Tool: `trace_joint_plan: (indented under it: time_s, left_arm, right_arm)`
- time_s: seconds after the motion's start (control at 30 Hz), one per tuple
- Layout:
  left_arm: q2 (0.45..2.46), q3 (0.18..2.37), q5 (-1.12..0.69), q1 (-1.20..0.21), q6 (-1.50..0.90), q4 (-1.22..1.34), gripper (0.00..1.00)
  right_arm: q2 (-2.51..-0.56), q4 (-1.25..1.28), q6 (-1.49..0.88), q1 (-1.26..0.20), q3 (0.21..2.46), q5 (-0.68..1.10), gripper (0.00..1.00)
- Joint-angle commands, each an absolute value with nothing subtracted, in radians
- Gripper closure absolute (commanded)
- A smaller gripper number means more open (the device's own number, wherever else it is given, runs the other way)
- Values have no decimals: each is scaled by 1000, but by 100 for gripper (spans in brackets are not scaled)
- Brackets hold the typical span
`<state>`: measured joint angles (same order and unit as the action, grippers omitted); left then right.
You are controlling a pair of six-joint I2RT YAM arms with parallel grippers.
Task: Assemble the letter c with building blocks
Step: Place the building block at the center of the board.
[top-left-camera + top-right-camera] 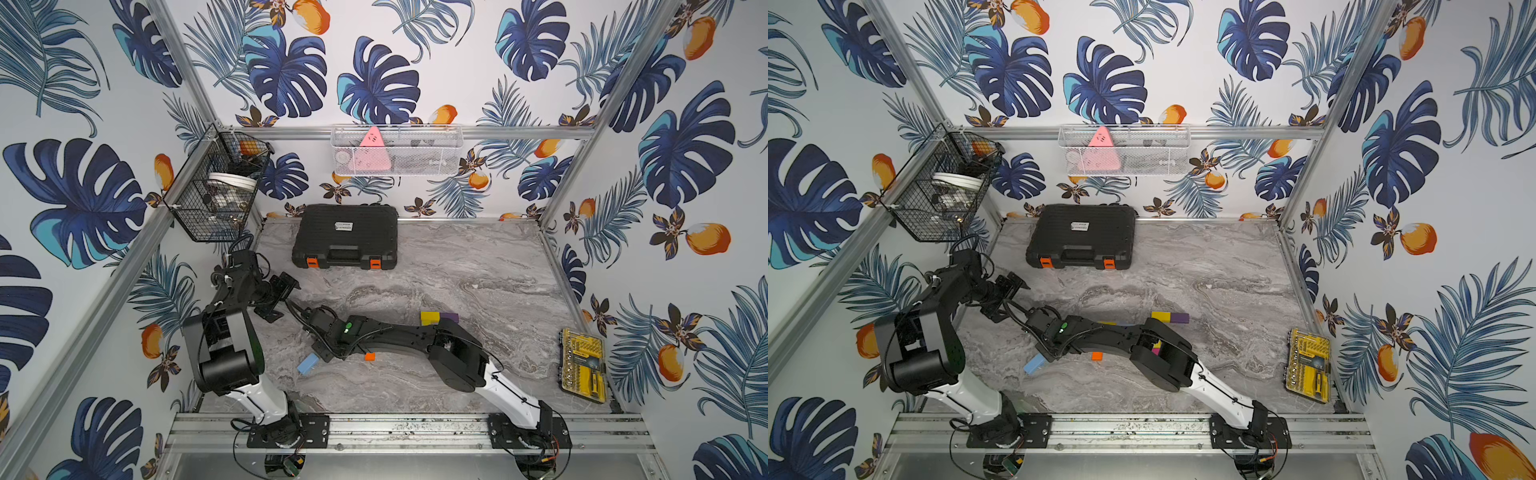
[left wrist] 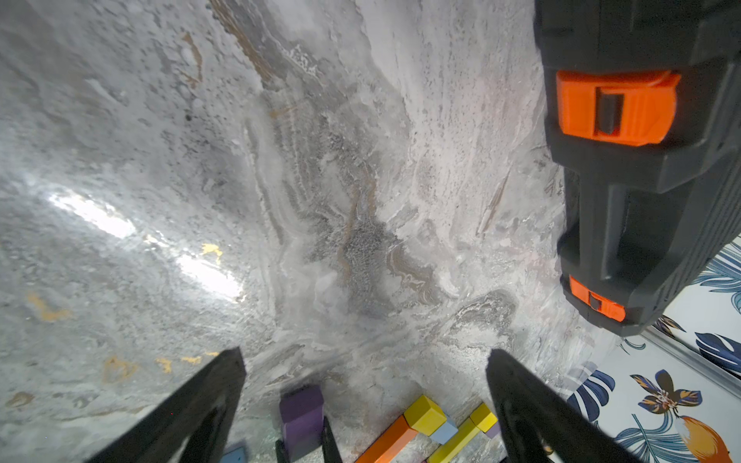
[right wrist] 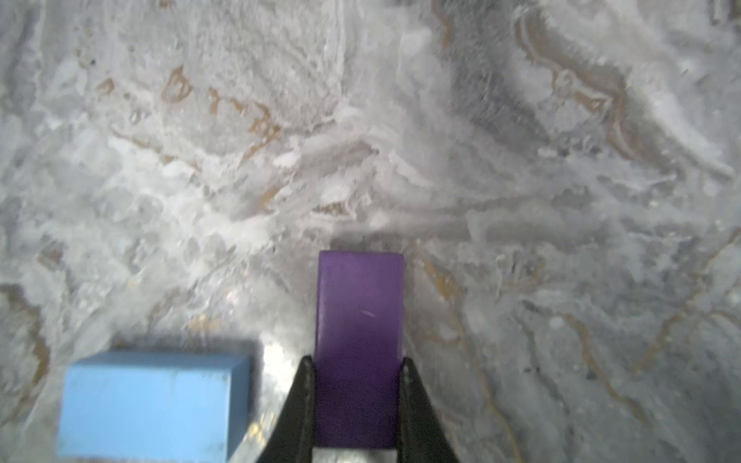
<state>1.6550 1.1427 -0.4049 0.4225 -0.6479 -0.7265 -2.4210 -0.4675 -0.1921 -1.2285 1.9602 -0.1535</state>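
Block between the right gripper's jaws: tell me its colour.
Solid purple; the block shows best in the right wrist view.

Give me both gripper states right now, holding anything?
Left gripper: open, holding nothing.
Right gripper: shut on the purple block.

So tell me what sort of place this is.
Probably a robot test or data-collection cell, not a home: a left arm and right arm bolted to a metal rail, aluminium framing around leaf-print walls, and a marble-look tabletop.
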Motion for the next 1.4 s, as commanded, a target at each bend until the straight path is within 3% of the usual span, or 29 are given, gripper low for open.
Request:
trace_joint_plan:
  time_s: [0.0,0.33,0.53,0.83,1.27,1.37]
  left_arm:
    - [1636,1132,-430,426,-649,-710,1]
    - [1509,1037,-474,317,-631,-696,1]
    - [1410,959,-467,185,-664,-676,1]
    - [1388,936,-448,67,-713,-644,1]
    - [1421,926,-458,55,-714,-622,1]
    - [1427,926,-460,55,-718,-616,1]
  right_arm:
    - [-2327,-452,-197,-1229,1899,-132,87]
    - [-1834,-403,-252,-1232,1341,-38,86]
    - [-1667,-403,-234,-1249,1081,12,85]
    - [-1719,-406,-212,-1301,1055,-13,84]
    - [-1847,-377,-191,-1301,1118,-114,79]
    - [-1862,-378,-188,-1301,1120,-156,67]
